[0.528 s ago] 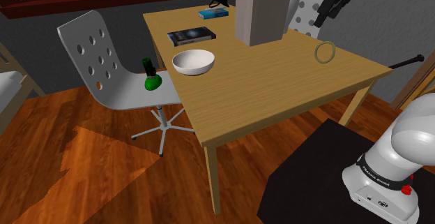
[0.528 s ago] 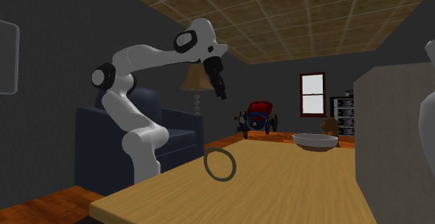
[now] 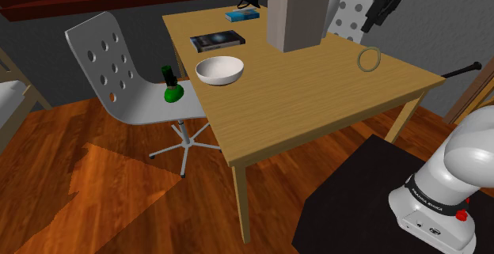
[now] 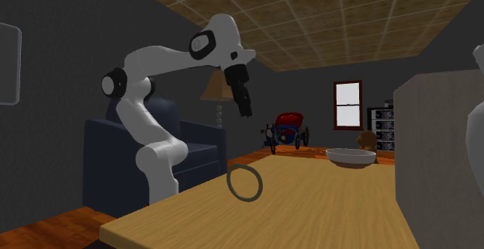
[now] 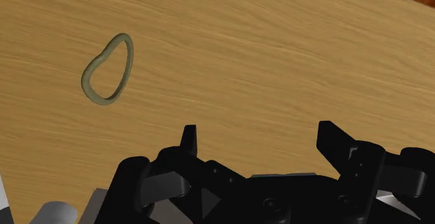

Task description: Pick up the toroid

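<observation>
— How is the gripper [image 5: 259,142] held?

— It is held open: its two black fingers [image 5: 188,137] are seen set apart in the wrist view, and nothing but bare table [image 3: 317,110] wood is seen between them. In the shoulder view the gripper [image 3: 369,24] is seen in the air to the right of the grey box [image 3: 298,15], level with its upper part.

— And where is the toroid [image 3: 359,60] found?

— It is set on the table, to the shoulder view's right of the box and clear of it, below the gripper and untouched by it. In the wrist view the olive-grey toroid [image 5: 103,103] is seen off to one side of the fingers, not between them. Whether it lies flat cannot be told.

— What else is placed near the box?

— A white bowl [image 3: 219,70] and a dark book [image 3: 217,42] are seen on the table on the box's other side
</observation>
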You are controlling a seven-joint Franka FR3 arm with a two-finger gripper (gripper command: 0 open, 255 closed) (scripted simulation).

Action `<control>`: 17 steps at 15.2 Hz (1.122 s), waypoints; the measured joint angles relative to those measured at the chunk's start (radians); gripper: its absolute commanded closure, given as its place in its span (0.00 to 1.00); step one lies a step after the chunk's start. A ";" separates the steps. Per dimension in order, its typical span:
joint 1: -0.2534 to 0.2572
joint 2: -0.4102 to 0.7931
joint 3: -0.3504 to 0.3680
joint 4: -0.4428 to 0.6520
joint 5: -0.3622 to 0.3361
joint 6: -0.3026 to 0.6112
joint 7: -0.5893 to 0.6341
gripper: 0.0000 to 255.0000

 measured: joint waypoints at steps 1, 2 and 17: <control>0.000 0.024 -0.033 0.007 0.001 0.011 -0.030 0.00; 0.000 0.045 -0.067 0.012 0.001 0.020 -0.062 0.00; 0.067 0.449 -0.490 0.195 0.162 0.071 -0.496 0.00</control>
